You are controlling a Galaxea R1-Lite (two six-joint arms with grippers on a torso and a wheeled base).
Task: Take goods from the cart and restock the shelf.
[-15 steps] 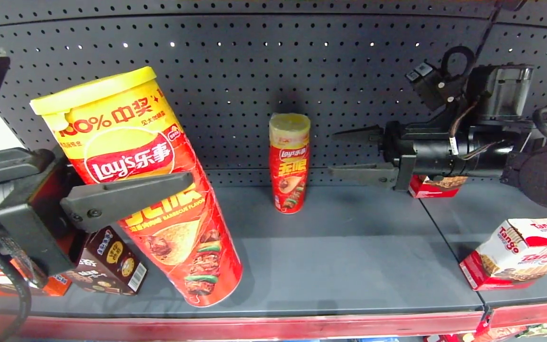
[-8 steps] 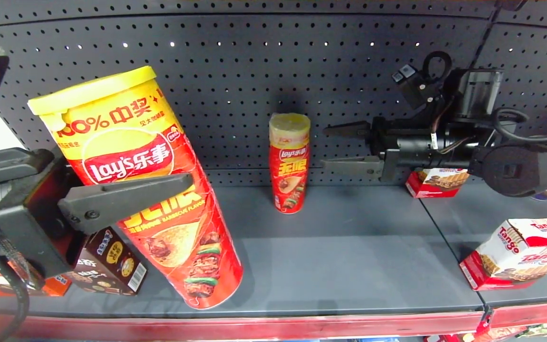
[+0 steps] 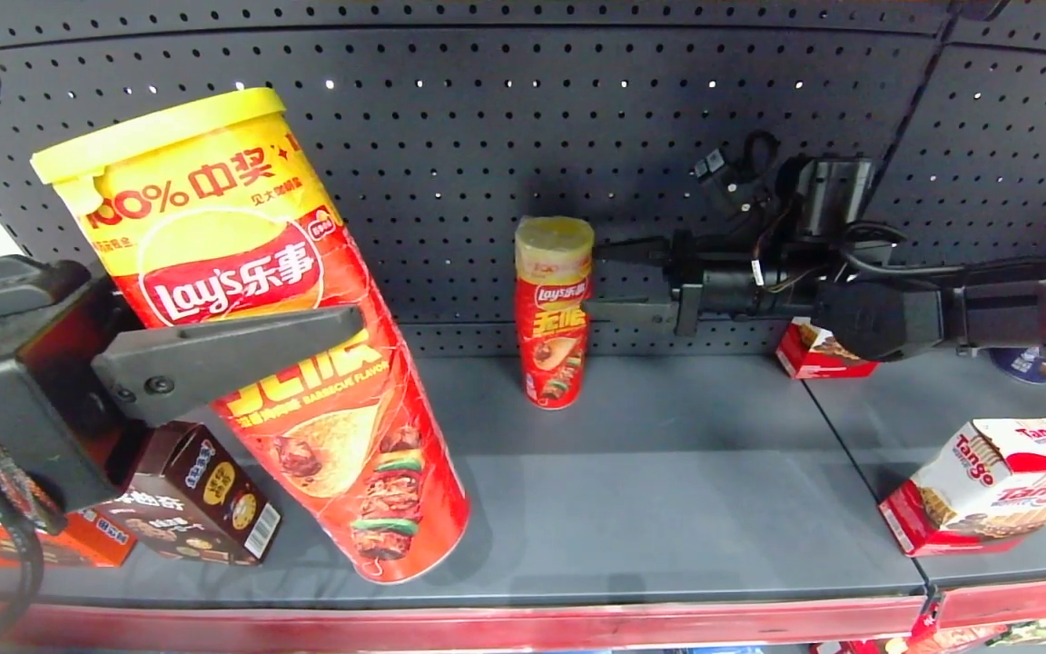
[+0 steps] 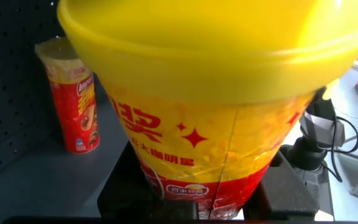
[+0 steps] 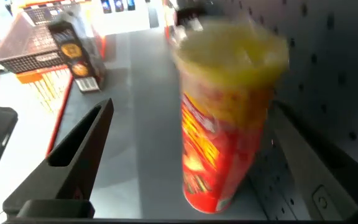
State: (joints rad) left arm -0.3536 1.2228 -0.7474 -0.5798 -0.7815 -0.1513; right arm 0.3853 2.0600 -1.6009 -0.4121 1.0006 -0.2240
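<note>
Your right hand (image 3: 603, 280), fingers spread, points at the small upright red chip can with yellow lid (image 3: 553, 313), directly ahead.

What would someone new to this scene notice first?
The big yellow-lidded chips can, tilted in the left gripper over the front left of the shelf, dominates. Next comes the small chips can, standing upright at the back by the pegboard, with the open right gripper reaching for it.

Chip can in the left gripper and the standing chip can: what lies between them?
Only bare shelf separates held can and standing can, per head view.
</note>
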